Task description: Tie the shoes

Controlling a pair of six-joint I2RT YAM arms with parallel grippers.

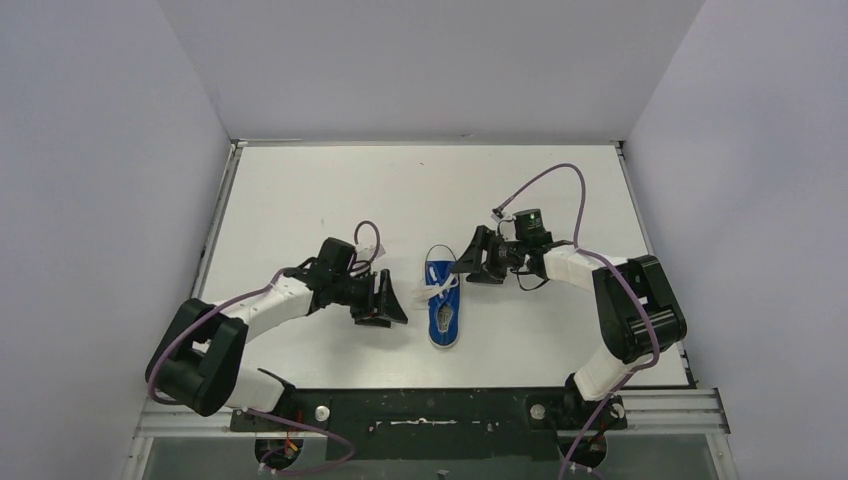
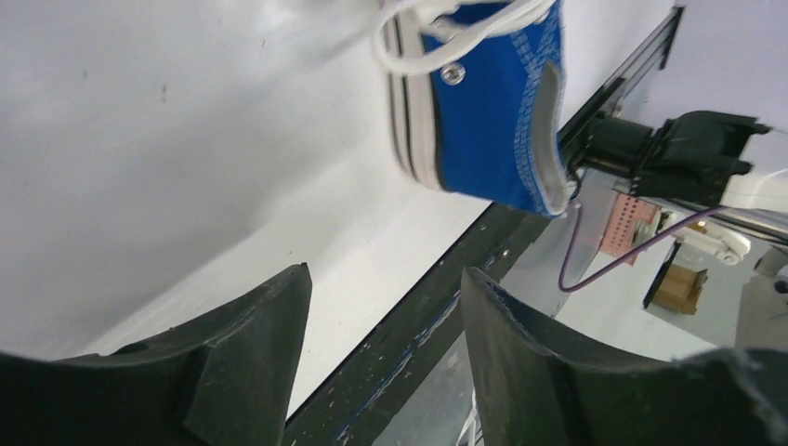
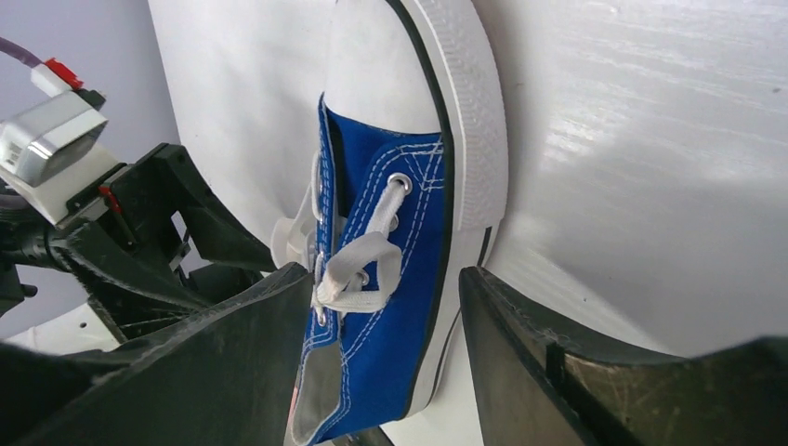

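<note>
The small blue sneaker [image 1: 442,303] lies on the white table [image 1: 300,200], toe pointing away from the arm bases, its white laces [image 1: 434,291] loose across the top. My left gripper [image 1: 396,306] is open and empty just left of the shoe. In the left wrist view the shoe [image 2: 492,102] lies beyond the open gripper [image 2: 386,274], apart from it. My right gripper [image 1: 463,264] is open at the shoe's far right side. In the right wrist view the shoe [image 3: 400,232] and a lace loop [image 3: 364,271] show between the spread fingertips of the gripper [image 3: 386,274], which grips nothing.
Grey walls enclose the table on three sides. The black front rail [image 1: 430,410] with the arm bases runs along the near edge. It also shows in the left wrist view [image 2: 418,325], close to the shoe's heel. Purple cables [image 1: 545,180] loop over both arms.
</note>
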